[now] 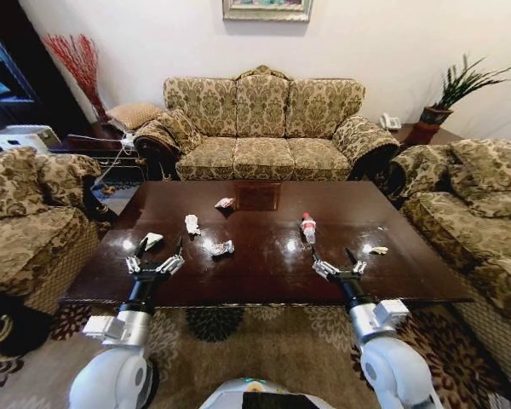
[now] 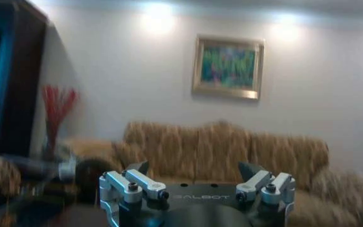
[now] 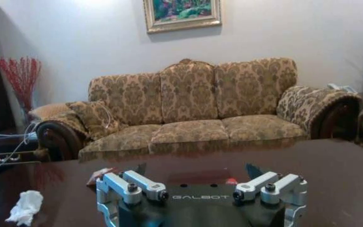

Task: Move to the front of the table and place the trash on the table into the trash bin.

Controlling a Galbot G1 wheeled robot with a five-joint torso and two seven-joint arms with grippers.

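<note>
Glossy dark reddish-brown wood makes up the desk [image 1: 264, 256], a large low rectangle with a small square inlay [image 1: 257, 197] near its far edge, its polish throwing back spots of ceiling light. Scattered over it is the trash: a crumpled white scrap [image 1: 151, 240] near the left edge, a twisted white paper [image 1: 192, 224] beside it, a crinkled wrapper [image 1: 222, 248] toward the middle, another small wrapper [image 1: 225, 203] just left of the inlay, a pale scrap [image 1: 379, 250] on the right side, and a small clear plastic bottle [image 1: 307, 227] with a red cap and red label lying right of centre. All pieces lie apart from one another.

The left claw [image 1: 157, 253] hovers over the near left part of the desk with its fingers spread apart and nothing between them, close to the white scrap. The right claw [image 1: 335, 260] hangs over the near right part, likewise spread and bare, just nearer than the bottle. From the right wrist, a wad of white paper [image 3: 25, 207] shows on the shiny top.

Around the desk stands a set of sofas [image 1: 264, 128] in tufted gold-and-brown damask with carved dark trim. A patterned rug [image 1: 264, 341] covers the floor. A framed picture [image 3: 181, 14] hangs on the pale wall, red twigs [image 1: 77, 64] stand in the left corner, and a potted plant [image 1: 456, 89] sits at the right
</note>
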